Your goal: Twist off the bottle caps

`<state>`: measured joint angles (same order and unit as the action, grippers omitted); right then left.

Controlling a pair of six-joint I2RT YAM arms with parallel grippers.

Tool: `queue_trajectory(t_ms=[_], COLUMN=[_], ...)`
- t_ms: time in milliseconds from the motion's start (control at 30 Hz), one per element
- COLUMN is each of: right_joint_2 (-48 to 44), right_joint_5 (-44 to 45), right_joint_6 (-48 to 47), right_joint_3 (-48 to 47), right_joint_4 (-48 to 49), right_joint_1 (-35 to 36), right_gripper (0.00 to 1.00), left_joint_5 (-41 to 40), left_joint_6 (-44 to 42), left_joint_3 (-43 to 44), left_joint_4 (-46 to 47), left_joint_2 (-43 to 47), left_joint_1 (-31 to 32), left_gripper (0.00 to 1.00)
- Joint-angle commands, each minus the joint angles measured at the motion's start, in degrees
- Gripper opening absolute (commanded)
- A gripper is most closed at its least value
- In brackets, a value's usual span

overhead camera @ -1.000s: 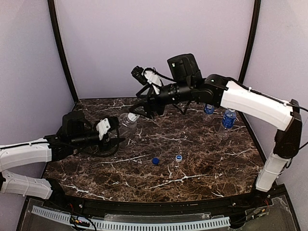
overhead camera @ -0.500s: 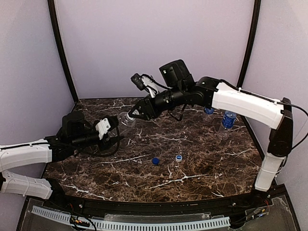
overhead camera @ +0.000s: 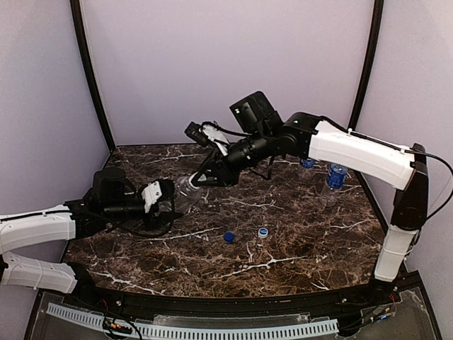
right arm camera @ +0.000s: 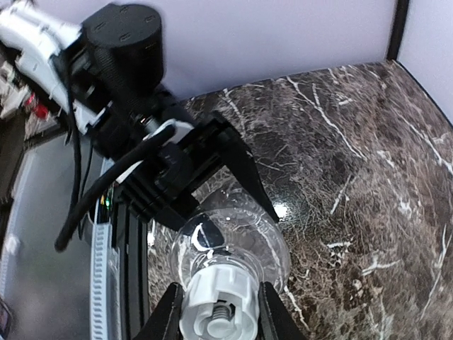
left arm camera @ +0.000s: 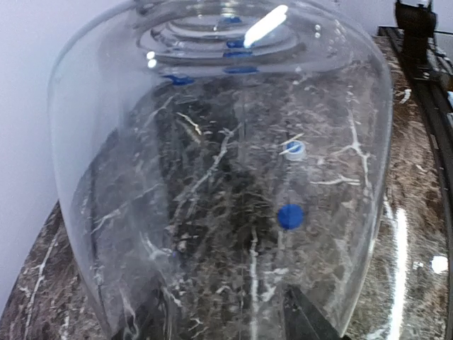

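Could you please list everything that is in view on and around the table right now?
unlabelled bottle: one, clear, held sideways in the left gripper, neck toward the right gripper
white cap: one, white, on that bottle's neck
dark blue cap: one, dark blue, loose near the middle of the table
pale blue-and-white cap: one, pale blue and white, loose just right of the dark blue cap
labelled bottles: two, clear with blue labels, standing at the back right; the second partly hidden behind the right arm
table: one, dark brown marble with white veins
left gripper: one, black, clamped on the unlabelled bottle
right gripper: one, black, fingers on either side of the white cap
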<state>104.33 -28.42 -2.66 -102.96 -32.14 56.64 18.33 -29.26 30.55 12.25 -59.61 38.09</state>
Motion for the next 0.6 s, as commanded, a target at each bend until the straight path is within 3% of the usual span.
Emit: queue_trajectory(t_ms=[0, 100, 233, 367, 467, 500, 567], right_joint_2=[-3.2, -5.9, -7.2, -6.0, -6.0, -6.4, -7.7], right_joint_5=[-8.0, -3.1, 7.7, 20.2, 23.6, 24.4, 24.7], right_joint_6=[-29.0, -42.4, -56.3, -64.4, -67.0, -67.1, -66.6], right_joint_3=[3.6, 7.6, 9.5, 8.7, 9.3, 10.0, 12.0], right_joint_4=[-9.0, -10.6, -12.7, -13.4, -12.3, -10.8, -7.5], right_joint_1=[6.4, 9.0, 12.3, 14.2, 14.5, 14.5, 14.5], right_gripper=[0.0, 0.0, 0.0, 0.0, 0.0, 0.07, 0.39], left_joint_5=[21.4, 26.4, 26.9, 27.4, 26.4, 26.1, 25.3], left_joint_6=[-0.9, -1.5, -6.1, -6.6, -6.4, -6.1, -5.7], left_joint_3=[2.8, 3.0, 3.4, 4.0, 3.8, 3.7, 3.5], left_joint_4=[-12.2, -18.2, -24.5, -26.4, -25.3, -24.7, -23.7], left_joint_2=[1.5, 1.3, 1.5, 1.2, 1.3, 1.4, 1.6], left_joint_1=[0.2, 0.5, 0.8, 1.0, 1.0, 1.0, 1.0], left_gripper=[0.46, 0.46, 0.46, 0.46, 0.46, 0.46, 0.46])
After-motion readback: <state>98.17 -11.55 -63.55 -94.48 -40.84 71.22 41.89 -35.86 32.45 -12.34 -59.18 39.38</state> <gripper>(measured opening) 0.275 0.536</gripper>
